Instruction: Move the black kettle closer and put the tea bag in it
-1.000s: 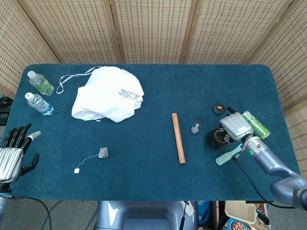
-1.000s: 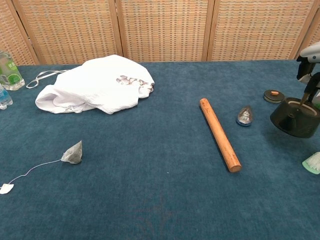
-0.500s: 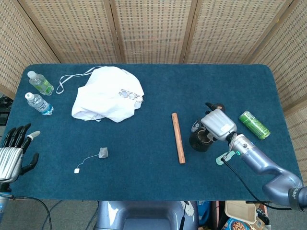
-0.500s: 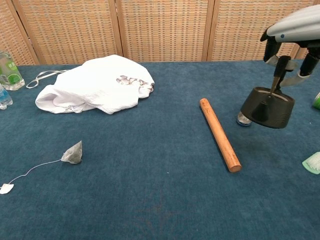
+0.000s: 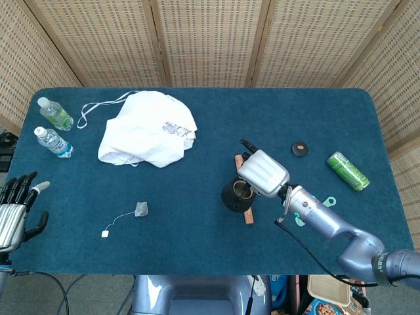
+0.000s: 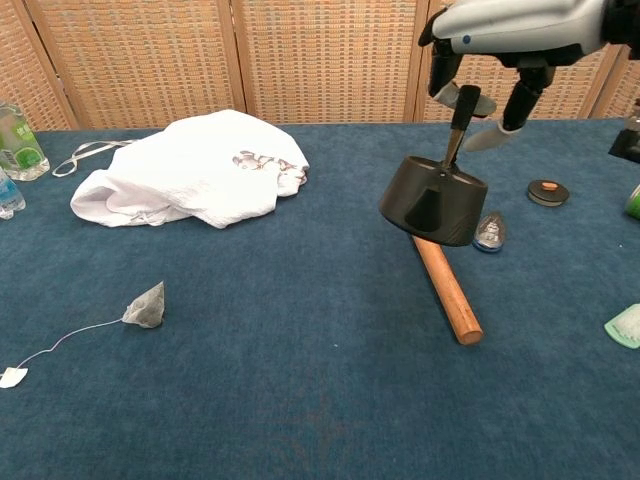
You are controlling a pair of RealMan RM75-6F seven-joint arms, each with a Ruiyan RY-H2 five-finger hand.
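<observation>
Kettle (image 6: 433, 201) is held by its thin handle in the right hand (image 5: 263, 173), hung clear of the table (image 6: 300, 400) beneath the fingers, over the wooden rod (image 6: 447, 290), presumably so it can be carried inward. Tea bag (image 6: 146, 306) is left well apart on the cloth, nearer the left hand (image 5: 13, 213), which is kept spread and empty, likely for picking it up.

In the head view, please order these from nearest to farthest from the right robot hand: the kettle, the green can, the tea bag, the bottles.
From the right robot hand:
1. Kettle: hanging from it, over the wooden stick.
2. Green can: lying toward the table's right edge.
3. Tea bag: left of centre, near the front.
4. Bottles: at the far left edge.
</observation>
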